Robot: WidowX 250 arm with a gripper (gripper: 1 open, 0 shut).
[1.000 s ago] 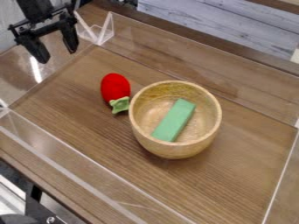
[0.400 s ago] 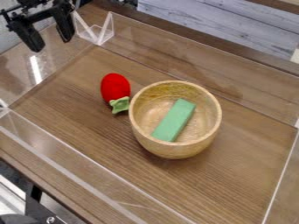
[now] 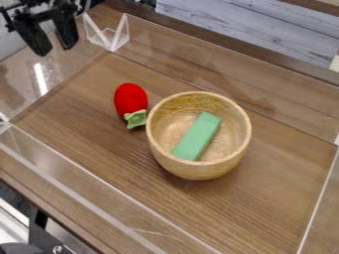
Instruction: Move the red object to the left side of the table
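The red object is a small egg-shaped toy with a green leafy bit at its near end. It lies on the brown wood-grain table, touching the left side of a wooden bowl. My gripper hangs at the top left corner of the view, well above and behind the red object and apart from it. Its two dark fingers point down with a narrow gap between them, and nothing is held.
The wooden bowl stands mid-table with a flat green block lying inside it. Low clear acrylic walls edge the tabletop on all sides. Bare wood stretches left of and in front of the red toy.
The gripper has risen a little toward the top edge of the view, and its fingers have drawn closer together. The red object, bowl and block have not moved.
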